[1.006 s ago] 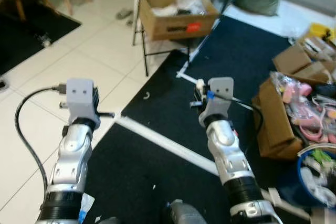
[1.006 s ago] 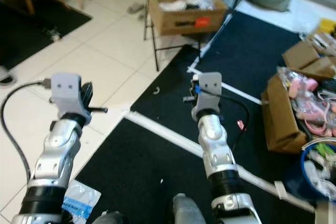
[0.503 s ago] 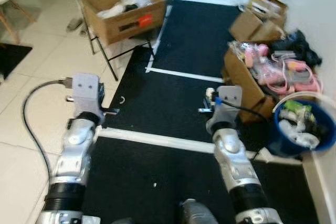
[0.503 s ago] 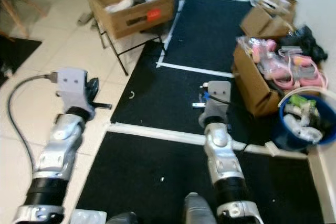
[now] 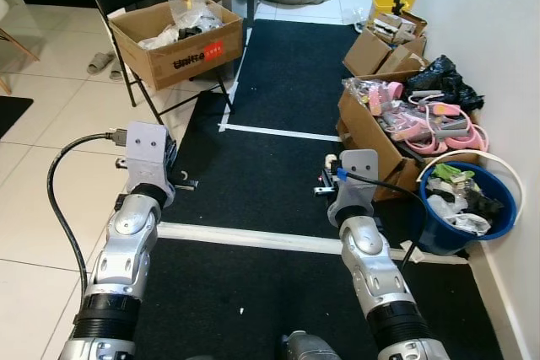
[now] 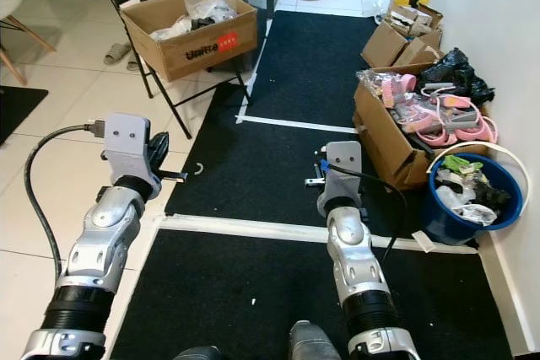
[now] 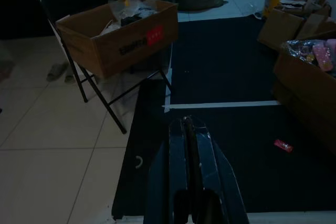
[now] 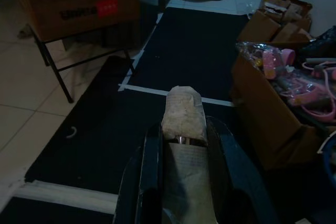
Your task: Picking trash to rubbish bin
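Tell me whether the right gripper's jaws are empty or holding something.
Holding something: in the right wrist view a crumpled pale wrapper sits clamped between the right gripper's jaws.

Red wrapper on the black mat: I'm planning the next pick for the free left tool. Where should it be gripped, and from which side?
The red wrapper lies flat on the black mat, small and oblong. Probably best from straight above, pinching across its short width at the middle. The left tool is shut and must open first.
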`<state>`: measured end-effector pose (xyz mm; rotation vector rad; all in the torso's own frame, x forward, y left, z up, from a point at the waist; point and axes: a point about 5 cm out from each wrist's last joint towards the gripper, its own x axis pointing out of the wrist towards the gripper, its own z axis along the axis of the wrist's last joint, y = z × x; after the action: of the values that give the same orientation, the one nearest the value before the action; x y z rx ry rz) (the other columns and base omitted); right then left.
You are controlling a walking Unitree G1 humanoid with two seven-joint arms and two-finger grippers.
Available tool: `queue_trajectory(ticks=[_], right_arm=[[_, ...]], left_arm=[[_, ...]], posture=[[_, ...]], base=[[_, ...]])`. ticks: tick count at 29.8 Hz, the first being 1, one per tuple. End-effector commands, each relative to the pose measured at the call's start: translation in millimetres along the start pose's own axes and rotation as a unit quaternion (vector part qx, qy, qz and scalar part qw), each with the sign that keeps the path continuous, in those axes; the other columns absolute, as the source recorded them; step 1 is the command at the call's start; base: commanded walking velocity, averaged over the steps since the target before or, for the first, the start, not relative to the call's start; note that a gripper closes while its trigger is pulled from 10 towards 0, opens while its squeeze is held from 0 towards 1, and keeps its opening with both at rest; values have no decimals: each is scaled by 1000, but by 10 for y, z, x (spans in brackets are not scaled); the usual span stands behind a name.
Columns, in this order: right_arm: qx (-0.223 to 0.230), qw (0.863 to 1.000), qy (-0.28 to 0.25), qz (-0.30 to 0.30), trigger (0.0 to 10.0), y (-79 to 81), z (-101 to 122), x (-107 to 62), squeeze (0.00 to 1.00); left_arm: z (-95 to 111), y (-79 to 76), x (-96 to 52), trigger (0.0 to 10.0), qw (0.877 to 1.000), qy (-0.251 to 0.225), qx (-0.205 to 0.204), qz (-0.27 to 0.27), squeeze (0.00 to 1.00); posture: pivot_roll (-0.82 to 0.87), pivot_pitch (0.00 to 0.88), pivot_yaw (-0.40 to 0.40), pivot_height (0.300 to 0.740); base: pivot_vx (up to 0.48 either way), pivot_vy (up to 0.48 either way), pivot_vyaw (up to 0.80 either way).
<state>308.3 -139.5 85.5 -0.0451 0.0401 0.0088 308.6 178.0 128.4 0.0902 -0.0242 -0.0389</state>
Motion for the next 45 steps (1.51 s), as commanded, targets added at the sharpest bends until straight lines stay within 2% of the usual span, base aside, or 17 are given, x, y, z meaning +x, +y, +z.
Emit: queue_trajectory(ticks=[1, 5, 26, 35, 45], right_arm=[[-5, 1000, 7, -5, 10000, -34, -54, -24, 0], [-10, 1000, 14, -5, 10000, -51, -91, -26, 0], [-20, 999, 25, -8, 10000, -58, -173, -54, 0], [4, 999, 35, -17, 10000, -75, -221, -62, 0], [9, 999, 40, -22, 10000, -88, -260, -85, 0]], left_arm=[[-43, 12, -22, 10000, 1000, 6, -10, 10, 0], [-51, 23, -30, 10000, 1000, 1, 13, 10, 0], [-51, 35, -24, 10000, 999, 5, 32, 12, 0], [-41, 32, -11, 10000, 999, 5, 35, 9, 0], [-39, 43, -8, 10000, 999, 7, 35, 8, 0]], posture=[[26, 36, 21, 740], [26, 31, 20, 740], [31, 33, 20, 740], [35, 33, 24, 740], [40, 35, 27, 740]], base=[[0, 0, 0], [323, 0, 0], [376, 0, 0], [346, 0, 0], [340, 0, -780]])
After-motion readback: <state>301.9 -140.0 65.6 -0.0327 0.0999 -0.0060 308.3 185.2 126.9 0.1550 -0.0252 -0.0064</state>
